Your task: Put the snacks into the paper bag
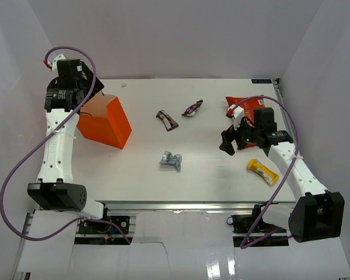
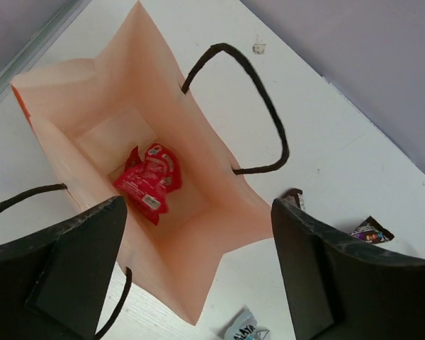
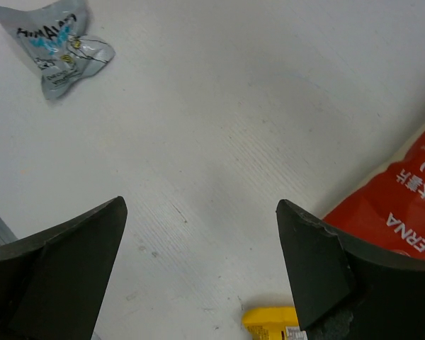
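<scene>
The left gripper (image 2: pixel 197 212) is held spread wide above the open paper bag (image 2: pixel 163 85), nothing being clasped; the right gripper (image 3: pixel 198 209) is likewise released over the white table (image 3: pixel 219 106), the crisp packet (image 3: pixel 400 205) lying near one finger; pale lilac walls (image 1: pixel 192 35) enclose the table; a pink wrapper (image 2: pixel 150 180) is seen on the bag's floor.

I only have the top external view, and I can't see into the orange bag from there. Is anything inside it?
Observer: Yes, one pink-red wrapper lies on the floor of the paper bag.
Operator: Is the left gripper holding something?
Observer: No; the left gripper is open and empty above the bag's mouth.
Operator: And the right one?
Observer: The right gripper is open and empty too, over the table beside the crisp packet.
</scene>
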